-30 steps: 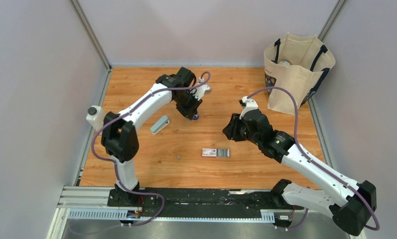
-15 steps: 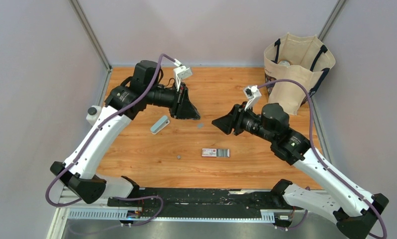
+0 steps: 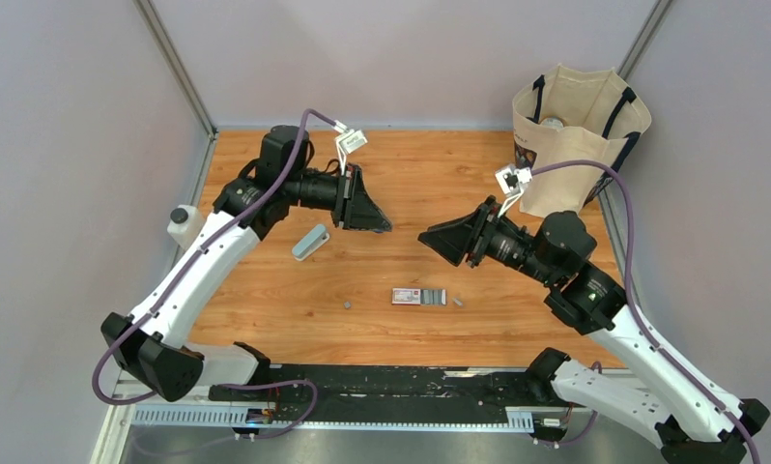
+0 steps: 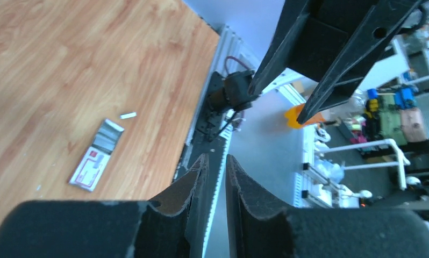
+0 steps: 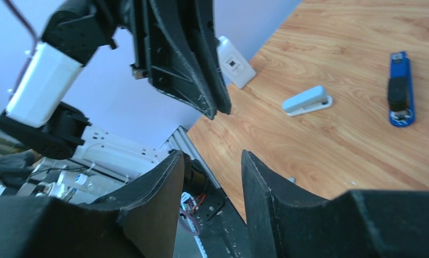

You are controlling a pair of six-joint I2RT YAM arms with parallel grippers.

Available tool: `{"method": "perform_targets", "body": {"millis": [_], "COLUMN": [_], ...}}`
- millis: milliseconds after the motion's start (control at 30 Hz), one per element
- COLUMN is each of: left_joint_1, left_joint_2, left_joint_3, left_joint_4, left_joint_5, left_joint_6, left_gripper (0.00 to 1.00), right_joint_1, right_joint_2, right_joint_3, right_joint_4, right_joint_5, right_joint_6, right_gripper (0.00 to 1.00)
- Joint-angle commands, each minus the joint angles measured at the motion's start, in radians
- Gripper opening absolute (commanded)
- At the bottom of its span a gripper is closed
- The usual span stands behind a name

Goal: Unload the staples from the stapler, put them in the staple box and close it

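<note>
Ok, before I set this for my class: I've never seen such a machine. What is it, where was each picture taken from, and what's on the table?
Two robot arms are bolted at the near edge of a wooden table. One picture looks down from above; the other two come from cameras on the wrists. The left end effector and the right end effector, each two fingers, hang open and empty. On the table lie a slim royal-blue stapler, a pale grey-green oblong piece, a small red-and-white box with grey tray and, beside it, a tiny silver-grey strip, probably staples. A beige tote bag stands at the back.
</note>
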Motion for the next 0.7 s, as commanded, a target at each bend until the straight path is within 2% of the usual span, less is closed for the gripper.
{"method": "perform_targets", "body": {"millis": [0, 67, 267, 333, 500, 667], "left_joint_1": [-0.033, -0.085, -0.214, -0.255, -0.309, -0.381], "left_joint_2": [0.01, 0.02, 0.059, 0.095, 0.264, 0.488], "left_joint_3": [0.048, 0.031, -0.003, 0.01, 0.065, 0.186], "left_joint_4": [-0.323, -0.386, -0.408, -0.408, -0.383, -0.365], "left_joint_5": [-0.191, -0.301, -0.498, -0.537, -0.589, -0.623], "left_joint_6": [0.421, 0.55, 0.733, 0.8, 0.9, 0.949], "left_gripper": [0.26, 0.28, 0.54, 0.6, 0.65, 0.66], "right_joint_1": [0.0, 0.0, -0.002, -0.002, -0.002, -0.002], "right_joint_2": [-0.043, -0.05, -0.05, -0.041, -0.121, -0.194], "right_joint_3": [-0.016, -0.012, 0.042, 0.083, 0.136, 0.156], "right_joint_4": [-0.142, -0.238, -0.451, -0.516, -0.516, -0.481], "right_joint_5": [0.169, 0.297, 0.678, 0.784, 0.931, 0.978], "right_joint_6": [-0.04, -0.04, -0.045, -0.048, -0.077, -0.124], "right_gripper": [0.46, 0.46, 0.48, 0.48, 0.51, 0.54]}}
